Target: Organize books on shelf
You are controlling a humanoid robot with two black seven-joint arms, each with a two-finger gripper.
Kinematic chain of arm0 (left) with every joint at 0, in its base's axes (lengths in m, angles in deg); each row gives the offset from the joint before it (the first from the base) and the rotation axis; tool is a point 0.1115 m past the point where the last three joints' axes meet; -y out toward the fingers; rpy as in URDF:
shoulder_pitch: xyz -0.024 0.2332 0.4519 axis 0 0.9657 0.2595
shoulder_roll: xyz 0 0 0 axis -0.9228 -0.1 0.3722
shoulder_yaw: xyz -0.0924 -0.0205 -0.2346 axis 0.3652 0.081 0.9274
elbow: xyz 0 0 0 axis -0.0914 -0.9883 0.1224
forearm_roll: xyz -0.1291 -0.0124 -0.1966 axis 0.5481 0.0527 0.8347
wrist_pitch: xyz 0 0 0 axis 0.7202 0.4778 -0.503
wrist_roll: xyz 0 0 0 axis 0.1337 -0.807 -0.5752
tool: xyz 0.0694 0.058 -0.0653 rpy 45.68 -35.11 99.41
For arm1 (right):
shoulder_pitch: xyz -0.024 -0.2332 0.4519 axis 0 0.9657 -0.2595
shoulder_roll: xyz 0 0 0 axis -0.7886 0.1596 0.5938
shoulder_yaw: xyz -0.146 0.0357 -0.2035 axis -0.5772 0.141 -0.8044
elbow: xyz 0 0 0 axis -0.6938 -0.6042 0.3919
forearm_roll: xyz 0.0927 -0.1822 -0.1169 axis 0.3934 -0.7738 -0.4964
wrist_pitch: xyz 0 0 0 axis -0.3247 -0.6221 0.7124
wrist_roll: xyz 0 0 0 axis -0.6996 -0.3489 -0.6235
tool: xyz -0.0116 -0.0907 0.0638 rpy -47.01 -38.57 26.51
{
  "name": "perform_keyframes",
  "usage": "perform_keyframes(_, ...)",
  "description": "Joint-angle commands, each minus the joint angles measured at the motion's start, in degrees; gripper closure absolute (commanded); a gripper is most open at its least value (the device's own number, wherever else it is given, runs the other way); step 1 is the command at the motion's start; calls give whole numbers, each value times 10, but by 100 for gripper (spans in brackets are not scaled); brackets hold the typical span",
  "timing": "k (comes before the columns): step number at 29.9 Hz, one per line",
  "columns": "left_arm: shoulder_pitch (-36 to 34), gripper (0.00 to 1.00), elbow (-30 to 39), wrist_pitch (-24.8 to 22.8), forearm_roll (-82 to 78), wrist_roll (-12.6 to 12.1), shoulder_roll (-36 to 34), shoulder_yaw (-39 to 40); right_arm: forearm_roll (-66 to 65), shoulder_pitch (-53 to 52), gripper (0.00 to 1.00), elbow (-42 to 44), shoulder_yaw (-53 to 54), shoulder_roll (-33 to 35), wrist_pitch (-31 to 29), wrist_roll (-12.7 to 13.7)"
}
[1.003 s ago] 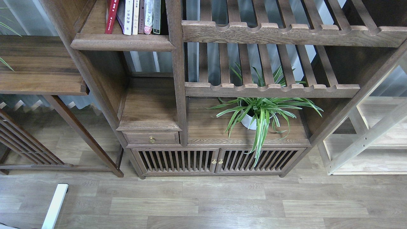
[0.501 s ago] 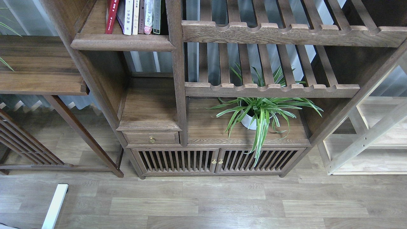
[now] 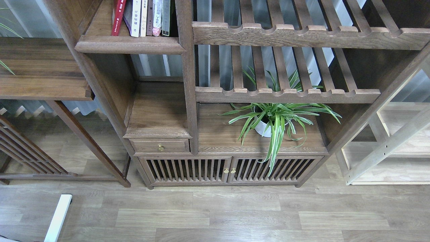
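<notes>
The shelf [image 3: 129, 44] is a dark brown board with a stepped front edge at the top left of the head view. Several books stand upright on it, with their tops cut off by the frame's edge. A red book [image 3: 118, 17] leans at the left end. A pale lavender one [image 3: 127, 15] is next to it, then a white spine [image 3: 136, 18] and a cream-yellow spine [image 3: 143, 17]. Darker spines follow up to the post. Neither gripper nor arm is in view.
Slatted racks with scalloped rails [image 3: 285, 95] lie to the right. A potted spider plant [image 3: 273, 119] stands on the cabinet top below them. A small drawer [image 3: 160, 146], a side table [image 3: 40, 70], a pale wooden rack [image 3: 389, 144] and a white bar [image 3: 57, 217] on the floor.
</notes>
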State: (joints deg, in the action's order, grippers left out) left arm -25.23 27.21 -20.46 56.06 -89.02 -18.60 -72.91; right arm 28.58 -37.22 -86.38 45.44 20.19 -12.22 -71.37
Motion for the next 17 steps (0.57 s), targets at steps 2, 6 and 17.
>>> perform_keyframes(2,2,1,-1,0,0,-1,0,0,0,-6,0,92,0,0,0,-1)
perform_keyframes(6,3,1,-1,1,0,-1,0,0,0,-5,0,92,0,0,0,-1)
perform_keyframes(17,3,1,-2,1,0,-1,0,0,0,3,0,92,0,0,0,-1)
